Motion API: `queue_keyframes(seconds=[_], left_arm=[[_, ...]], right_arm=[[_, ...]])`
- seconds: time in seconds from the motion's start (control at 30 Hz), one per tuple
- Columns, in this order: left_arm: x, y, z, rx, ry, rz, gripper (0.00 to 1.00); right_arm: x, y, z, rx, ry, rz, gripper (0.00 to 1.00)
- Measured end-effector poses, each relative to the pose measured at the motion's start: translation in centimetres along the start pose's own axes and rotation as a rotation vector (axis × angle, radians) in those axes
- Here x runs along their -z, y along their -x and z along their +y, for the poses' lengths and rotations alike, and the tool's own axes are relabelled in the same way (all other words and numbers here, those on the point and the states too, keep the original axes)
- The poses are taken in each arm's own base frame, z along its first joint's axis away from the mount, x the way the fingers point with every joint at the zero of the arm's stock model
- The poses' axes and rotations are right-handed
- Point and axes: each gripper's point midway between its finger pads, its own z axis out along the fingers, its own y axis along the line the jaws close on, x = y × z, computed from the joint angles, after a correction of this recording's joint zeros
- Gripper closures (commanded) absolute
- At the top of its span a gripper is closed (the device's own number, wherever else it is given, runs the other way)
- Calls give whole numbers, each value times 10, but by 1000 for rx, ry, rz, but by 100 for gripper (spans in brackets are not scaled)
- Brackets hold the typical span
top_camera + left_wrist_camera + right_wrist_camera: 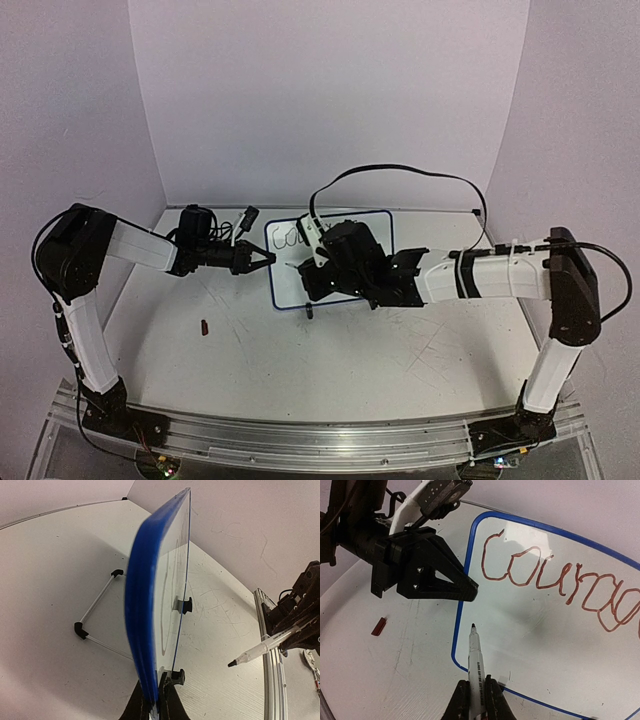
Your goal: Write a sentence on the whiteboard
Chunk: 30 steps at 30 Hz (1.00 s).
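The whiteboard (535, 645), white with a thin blue frame, stands propped up on the table (330, 360) and is partly hidden under my right arm in the top view (376, 228). The sentence (555, 577) runs along the top of the board in reddish-brown loopy letters that read "Courag", with the rest cut off at the view's edge. My left gripper (155, 706) is shut on the board's left edge (142, 605). My right gripper (476, 702) is shut on a white marker (475, 660). The marker's dark tip points at the blank lower-left of the board and stays off its surface.
A small red cap (378, 626) lies on the table left of the board (204, 326). A thin white rod stand with black corners (95, 611) sits behind the board. Two black clip feet (186, 605) show on the board's lower edge. White walls close in the back.
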Motion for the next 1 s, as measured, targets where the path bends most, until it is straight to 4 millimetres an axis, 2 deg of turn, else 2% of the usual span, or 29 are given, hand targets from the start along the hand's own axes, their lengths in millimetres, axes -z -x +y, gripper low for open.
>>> queue_keyframes(seconds=[0.2, 0.4, 0.67, 1.0], left_arm=[[0, 0, 0, 0, 0, 0, 100], [0, 0, 0, -3, 0, 0, 100], [0, -1, 0, -1, 1, 3, 100], [0, -1, 0, -1, 1, 4, 100]], right_arm=[[-7, -9, 2, 37, -6, 21, 100], [-13, 3, 7, 55, 0, 1, 100], [-34, -1, 11, 65, -5, 15, 100], [-39, 7, 11, 74, -24, 5, 100]])
